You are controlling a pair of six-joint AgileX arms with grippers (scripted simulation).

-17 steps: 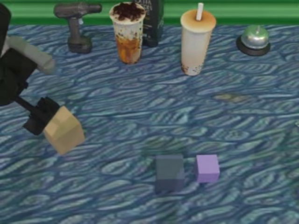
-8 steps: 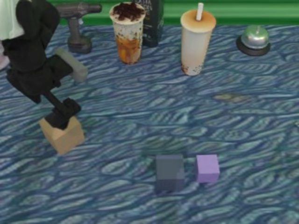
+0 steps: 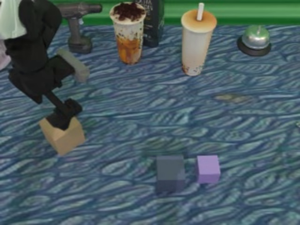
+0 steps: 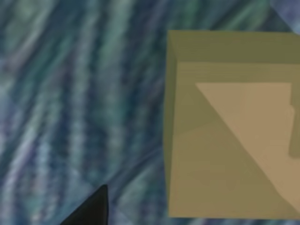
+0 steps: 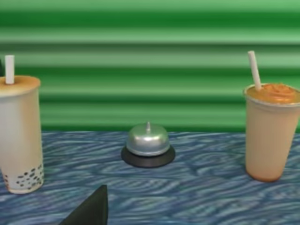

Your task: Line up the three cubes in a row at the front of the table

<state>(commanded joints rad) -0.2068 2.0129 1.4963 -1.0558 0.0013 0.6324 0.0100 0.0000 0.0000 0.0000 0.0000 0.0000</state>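
The tan cube (image 3: 63, 136) sits on the water-patterned table (image 3: 243, 140) at the left, and it fills much of the left wrist view as the tan cube (image 4: 234, 140). My left gripper (image 3: 64, 117) hangs open right over the cube's top, pointing down; one dark fingertip (image 4: 96, 206) shows beside the cube, clear of its side. The dark slate cube (image 3: 169, 174) and the small light-purple cube (image 3: 208, 168) stand side by side near the front. My right arm is out of the top view; only one fingertip (image 5: 93, 208) shows, with nothing in it.
Along the back stand a drill (image 3: 77, 23), a topped drink cup (image 3: 127, 33), a dark carton (image 3: 154, 21), a straw cup (image 3: 198, 37) and a desk bell (image 3: 255, 40). A green strip (image 3: 262, 11) runs along the far edge.
Over the last second my left arm swung in from the left edge and turned down over the tan cube. Since half a second ago it has barely moved. No cube has shifted.
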